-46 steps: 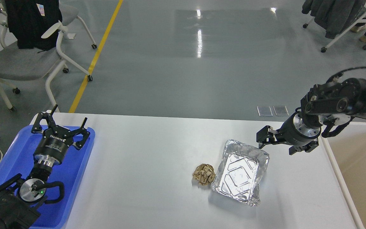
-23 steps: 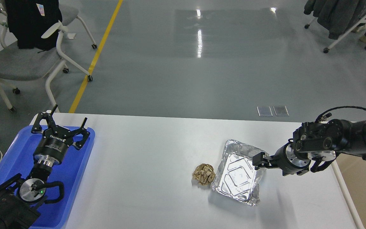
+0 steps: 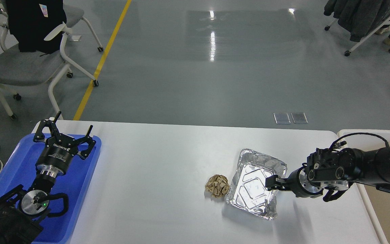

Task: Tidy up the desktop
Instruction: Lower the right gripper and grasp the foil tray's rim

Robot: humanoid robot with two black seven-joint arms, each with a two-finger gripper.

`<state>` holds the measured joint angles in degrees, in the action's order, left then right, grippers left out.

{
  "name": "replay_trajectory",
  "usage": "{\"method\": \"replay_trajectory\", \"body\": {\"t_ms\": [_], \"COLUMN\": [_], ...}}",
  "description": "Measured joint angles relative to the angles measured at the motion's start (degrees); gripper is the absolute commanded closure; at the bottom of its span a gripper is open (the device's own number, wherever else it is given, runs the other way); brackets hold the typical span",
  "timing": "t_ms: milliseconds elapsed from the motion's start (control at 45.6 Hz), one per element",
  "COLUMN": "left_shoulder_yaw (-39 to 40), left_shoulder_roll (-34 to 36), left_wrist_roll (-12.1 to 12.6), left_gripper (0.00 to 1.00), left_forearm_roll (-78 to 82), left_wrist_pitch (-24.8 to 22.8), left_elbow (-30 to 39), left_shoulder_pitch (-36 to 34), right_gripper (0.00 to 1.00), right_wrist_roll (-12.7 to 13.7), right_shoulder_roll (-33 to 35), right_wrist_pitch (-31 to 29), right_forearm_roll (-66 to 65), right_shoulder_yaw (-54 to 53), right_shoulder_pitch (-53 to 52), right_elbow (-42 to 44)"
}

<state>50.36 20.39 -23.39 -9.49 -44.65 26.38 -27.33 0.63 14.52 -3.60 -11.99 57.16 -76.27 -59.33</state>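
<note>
Blue tray (image 3: 80, 189) sits at the left end of the table (image 3: 154, 169), the white top that carries everything, and the left end effector (image 3: 65, 134) hovers over the tray's far part with its fingers spread wide and nothing between them. It looks parked, so the work falls to the other arm.

Right of the tray, well apart from it, a crumpled brown paper ball (image 3: 217, 185) lies just beside the left wall of a foil tray (image 3: 254, 189). The right end effector (image 3: 271, 182) has its tip at the foil tray's right rim, low over it; seen small and nearly end-on, whether its fingers are apart or have pinched the rim cannot be told.

The step in hand appears to be taking the foil tray by that right wall. Thin foil will probably crumple, so one finger should go inside the wall, one outside, closing gently. Lift straight up first; dragging leftward could knock the paper ball. A cream-rimmed bin (image 3: 364, 195) stands just off the table's right edge, a likely destination.
</note>
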Motion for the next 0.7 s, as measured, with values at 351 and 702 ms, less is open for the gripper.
{"method": "replay_trajectory", "body": {"t_ms": [351, 702], "left_shoulder_yaw": [0.0, -0.01], "left_shoulder_roll": [0.0, 0.0], "left_wrist_roll": [0.0, 0.01], "left_gripper": [0.01, 0.01], "left_forearm_roll": [0.0, 0.0], "left_wrist_pitch": [0.0, 0.0], "left_elbow": [0.0, 0.01], "left_shoulder_pitch": [0.0, 0.0], "right_gripper": [0.78, 1.0], "right_wrist_roll": [-0.08, -0.09], "right_shoulder_roll": [-1.16, -1.44], "right_wrist_pitch": [3.21, 3.76], "right_forearm_roll": [-4.71, -5.63], "right_shoulder_yaw": [-1.04, -1.08], "right_shoulder_pitch": [4.37, 4.66], "right_elbow": [2.51, 2.82]}}
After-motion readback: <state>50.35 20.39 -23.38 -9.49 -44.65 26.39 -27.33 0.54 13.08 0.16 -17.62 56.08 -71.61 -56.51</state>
